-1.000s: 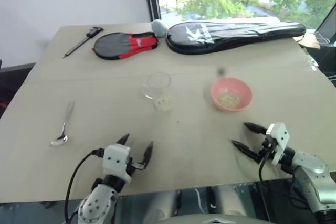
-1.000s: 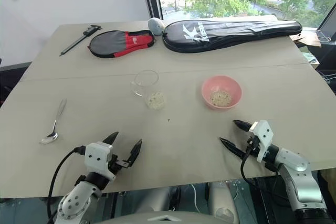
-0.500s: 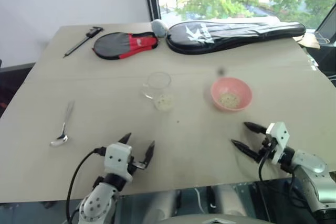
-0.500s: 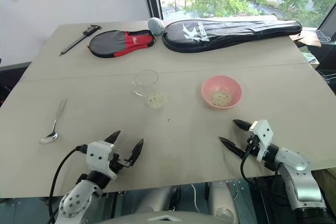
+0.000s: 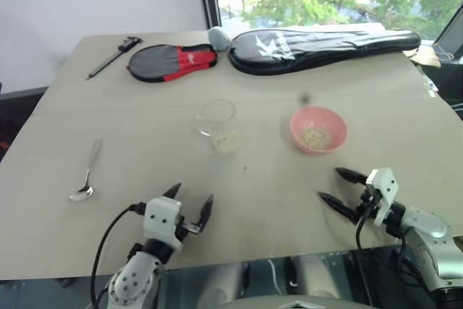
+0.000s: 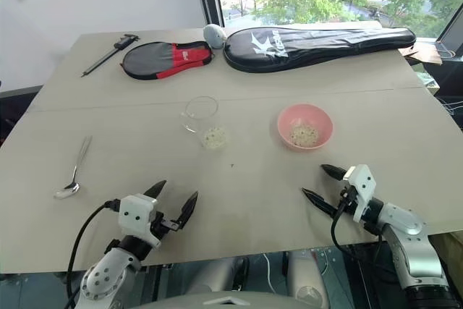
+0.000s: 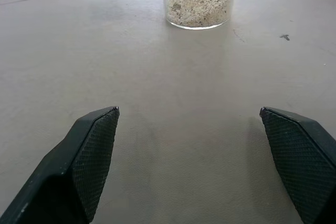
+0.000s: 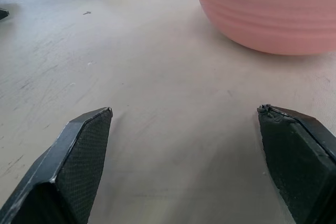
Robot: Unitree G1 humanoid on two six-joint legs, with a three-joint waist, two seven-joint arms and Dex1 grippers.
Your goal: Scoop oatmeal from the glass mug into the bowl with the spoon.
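A big tan table [image 6: 405,128] held everything. The glass mug [image 6: 206,122] stood near the middle of the table, with pale oatmeal [image 6: 213,137] in its bottom. The pink bowl [image 6: 304,127] sat to the right of the mug, a little apart from it, and it had some oatmeal inside too. The shiny spoon [image 6: 72,171] lay flat on the table far off to the left, well apart from the mug and the bowl, and nothing was touching it. The left gripper [image 6: 172,204] was low over the near edge of the table, pointing toward the mug. Its two black fingers were spread wide and held nothing. In the left wrist view the mug of oatmeal stood straight ahead between the fingers [image 7: 89,156], but well apart from them. The right gripper [image 6: 320,186] was over the near edge on the right side, pointing toward the bowl. Its fingers were also spread wide and empty. In the right wrist view the bowl was close ahead, not touching the fingers [image 8: 79,161]. At the far side of the table lay a long black racket bag [image 6: 318,40], a small red and black paddle case [image 6: 165,58], a grey ball [image 6: 214,35] between them, and a dark caliper [image 6: 110,54] at the far left.
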